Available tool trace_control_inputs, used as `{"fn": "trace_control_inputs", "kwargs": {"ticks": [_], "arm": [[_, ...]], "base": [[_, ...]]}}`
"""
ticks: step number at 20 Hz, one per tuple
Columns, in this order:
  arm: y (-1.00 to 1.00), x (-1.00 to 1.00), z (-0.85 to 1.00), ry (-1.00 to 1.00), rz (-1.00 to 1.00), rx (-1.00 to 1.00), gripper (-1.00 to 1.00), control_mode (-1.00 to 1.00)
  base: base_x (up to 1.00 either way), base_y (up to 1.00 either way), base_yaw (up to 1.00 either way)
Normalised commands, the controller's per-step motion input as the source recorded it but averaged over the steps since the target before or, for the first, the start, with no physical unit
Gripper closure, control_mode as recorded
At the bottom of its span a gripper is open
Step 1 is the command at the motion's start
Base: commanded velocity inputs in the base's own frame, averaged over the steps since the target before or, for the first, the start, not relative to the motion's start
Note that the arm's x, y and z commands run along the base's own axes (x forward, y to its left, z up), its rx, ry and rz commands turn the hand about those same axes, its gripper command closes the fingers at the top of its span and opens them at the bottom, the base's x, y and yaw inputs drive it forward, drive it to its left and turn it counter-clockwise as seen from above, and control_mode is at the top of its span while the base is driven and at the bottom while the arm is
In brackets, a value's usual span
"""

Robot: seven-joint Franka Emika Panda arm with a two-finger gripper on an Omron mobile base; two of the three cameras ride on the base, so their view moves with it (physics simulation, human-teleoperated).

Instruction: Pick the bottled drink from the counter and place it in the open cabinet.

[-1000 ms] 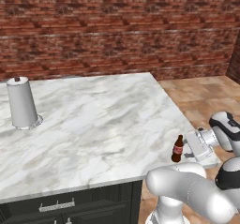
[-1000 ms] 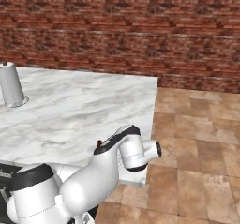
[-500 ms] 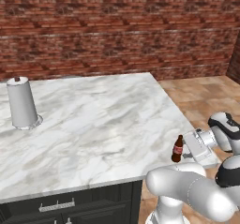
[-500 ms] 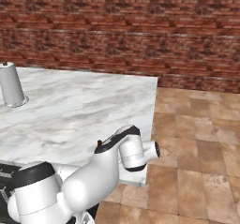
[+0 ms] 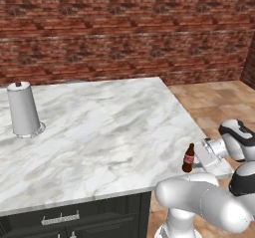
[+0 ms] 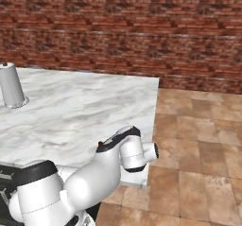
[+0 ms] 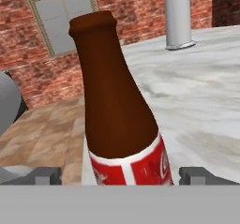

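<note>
Small dark-brown glass bottle [image 7: 119,110] upright at the marble bench's [image 5: 99,132] right edge, between the wide-open, empty claw's [image 7: 119,175] fingertips.

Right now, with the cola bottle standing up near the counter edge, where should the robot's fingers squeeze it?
Best around the bottled drink at its red label, where the body is widest and straight-sided; the neck above tapers and would probably slip. It stands upright on the counter by the right edge, so come in level from that edge side. The open gripper already has a fingertip on each side of the label.
</note>
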Motion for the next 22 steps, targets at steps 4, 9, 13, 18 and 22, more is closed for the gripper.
{"fn": "trace_control_inputs", "kwargs": {"ticks": [4,9,13,18,22], "arm": [[0.09,0.00,0.00,0.03,0.00,0.00,-1.00,-1.00],[0.01,0.00,0.00,0.01,0.00,0.00,-1.00,-1.00],[0.00,0.00,0.00,0.00,0.00,0.00,-1.00,-1.00],[0.00,0.00,0.00,0.00,0.00,0.00,1.00,-1.00],[0.00,0.00,0.00,0.00,0.00,0.00,1.00,-1.00]], "base": [[0.00,0.00,0.00],[0.00,0.00,0.00],[0.00,0.00,0.00],[0.00,0.00,0.00],[0.00,0.00,0.00]]}}
